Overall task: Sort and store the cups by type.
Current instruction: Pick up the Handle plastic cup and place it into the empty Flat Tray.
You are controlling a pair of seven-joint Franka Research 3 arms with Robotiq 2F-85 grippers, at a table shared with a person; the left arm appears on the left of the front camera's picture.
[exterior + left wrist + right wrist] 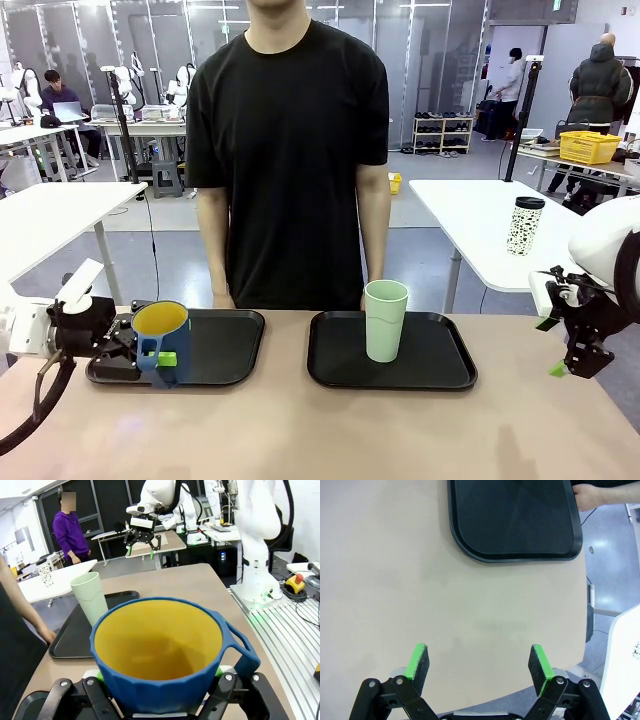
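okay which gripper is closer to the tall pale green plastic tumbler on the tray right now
Judging by the front view, the right gripper is somewhat nearer the tall pale-green plastic tumbler, hanging open beyond that tray's right side. The left gripper is over the other tray, shut on the dark-blue yellow-lined mug.

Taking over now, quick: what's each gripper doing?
Left gripper: shut on the dark-blue mug.
Right gripper: open, fingers holding nothing.

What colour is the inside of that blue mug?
Yellow inside the mug, clearest in the left wrist view.

No legible text or labels anywhere
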